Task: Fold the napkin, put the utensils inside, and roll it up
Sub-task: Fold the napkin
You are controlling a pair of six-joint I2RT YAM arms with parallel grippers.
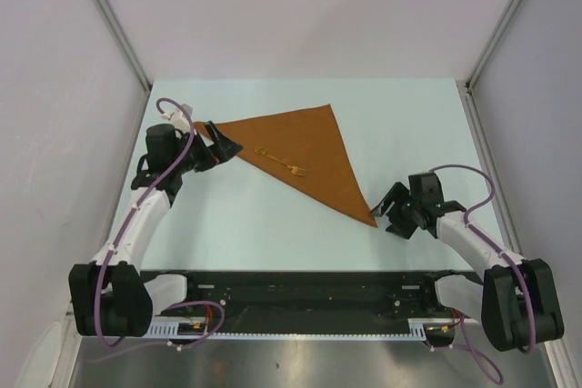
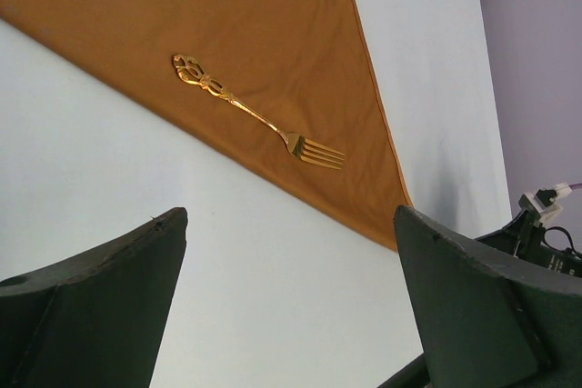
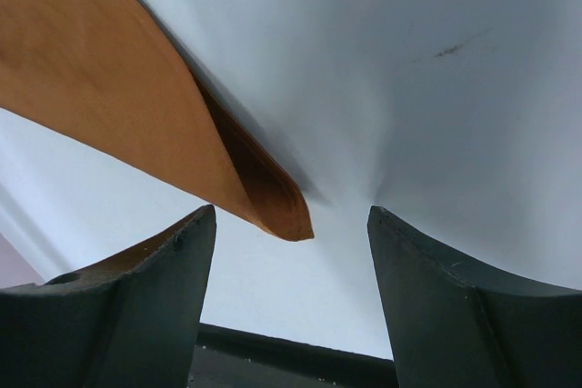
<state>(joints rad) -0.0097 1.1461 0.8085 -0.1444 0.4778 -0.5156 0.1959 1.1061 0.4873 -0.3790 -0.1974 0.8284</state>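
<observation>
The rust-orange napkin (image 1: 300, 156) lay flat on the pale counter (image 1: 273, 233), already doubled into a triangle. Its long edge ran from the far left down to a point near the right arm. The gold fork (image 1: 282, 163) rested on the cloth just inside that long edge and roughly parallel to it, tines towards the right. With the fold made and the fork in place, rolling looked like the step in hand.

The left pincer (image 1: 225, 145) sat at the triangle's left tip, released and spread wide. Its wrist view showed only bare counter between the fingers, so it gripped nothing. The right pincer (image 1: 389, 213) was also released. The napkin's near corner, showing two layers, lay just ahead of its fingers and between them, but it was not clamped.

To roll well, each pincer would probably need to take its own end of the long edge and catch both layers, not just the top one. The two ends should then turn over together, towards the far point, at an even pace. An uneven turn could skew the roll or let the fork slide out of an open end. The first turn should be kept low and snug over the fork, since the thin cloth seemed likely to sag.
</observation>
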